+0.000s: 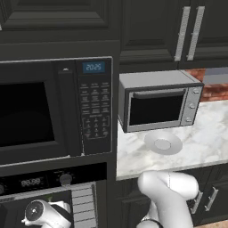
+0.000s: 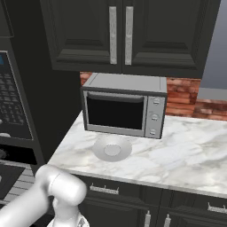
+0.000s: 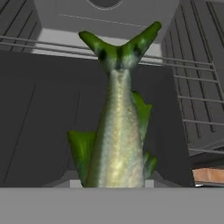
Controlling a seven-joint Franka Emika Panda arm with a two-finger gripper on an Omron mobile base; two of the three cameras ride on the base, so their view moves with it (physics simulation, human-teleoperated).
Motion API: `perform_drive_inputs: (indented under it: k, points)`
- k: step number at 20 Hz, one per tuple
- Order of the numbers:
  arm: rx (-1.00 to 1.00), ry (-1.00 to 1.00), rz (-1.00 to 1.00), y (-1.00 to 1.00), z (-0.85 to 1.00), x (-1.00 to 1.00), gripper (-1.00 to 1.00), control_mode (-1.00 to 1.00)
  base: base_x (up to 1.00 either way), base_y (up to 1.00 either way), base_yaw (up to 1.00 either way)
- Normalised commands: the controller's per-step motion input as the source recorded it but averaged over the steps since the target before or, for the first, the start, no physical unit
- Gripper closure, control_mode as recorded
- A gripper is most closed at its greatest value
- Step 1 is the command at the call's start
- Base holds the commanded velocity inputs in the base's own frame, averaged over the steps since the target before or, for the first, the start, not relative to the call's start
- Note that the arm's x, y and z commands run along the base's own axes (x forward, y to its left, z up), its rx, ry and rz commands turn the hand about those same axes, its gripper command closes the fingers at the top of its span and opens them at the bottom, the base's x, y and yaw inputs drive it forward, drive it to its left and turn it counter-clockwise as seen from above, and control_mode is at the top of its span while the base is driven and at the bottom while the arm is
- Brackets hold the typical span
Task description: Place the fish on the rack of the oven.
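Item: the fish (image 3: 117,131). In the hand view we find it rising from the bottom of the frame, forked tail uppermost, held out in front of the hand. The finger tips themselves are hidden behind it, so we cannot tell how wide they stand; we judge they are closed on the fish, since it hangs ahead of the camera with nothing beneath it.

Item: the oven (image 1: 53,196). In the left base view we note its control strip with display and knob, below the microwave (image 1: 55,109), and the arm's wrist reaching into the opening beneath. In the hand view we record the cavity: rack rails (image 3: 192,100) along the right wall, a wire rack (image 3: 52,47) crossing behind the tail, and the pale back wall beyond.

Progress, as we judge it: the fish is lifted and carried into the oven's mouth. Left to do: lower it onto the rack and let go.

Differences between views: the hand view gives us the fish and the oven interior. The base views give us the surroundings: the marble counter (image 2: 186,150) to the right, the silver toaster oven (image 2: 124,108) at its far side, and the round plate (image 2: 111,148) in front of it, bare.
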Motion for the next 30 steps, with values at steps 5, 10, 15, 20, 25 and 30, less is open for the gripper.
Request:
perform_drive_inputs:
  k: [5,10,15,20,25,30]
  points:
    - [0.00,0.01,0.00,0.39,-0.44,0.24,1.00,-1.00,0.00,0.00,0.00]
    - [0.00,0.01,0.00,0.04,-0.40,0.00,1.00,-1.00,0.00,0.00,0.00]
    - [0.03,0.01,0.00,0.00,-0.40,0.00,-1.00,-1.00,0.00,0.00,0.00]
    - [0.02,0.02,0.00,0.00,-0.25,0.00,-1.00,-1.00,0.00,0.00,0.00]
    - [0.00,0.00,-0.03,0.00,0.03,-0.24,-1.00,-1.00,0.00,0.00,0.00]
    - [-0.01,-0.07,-0.01,0.09,0.26,-0.45,-1.00,-1.00,0.00,0.00,0.00]
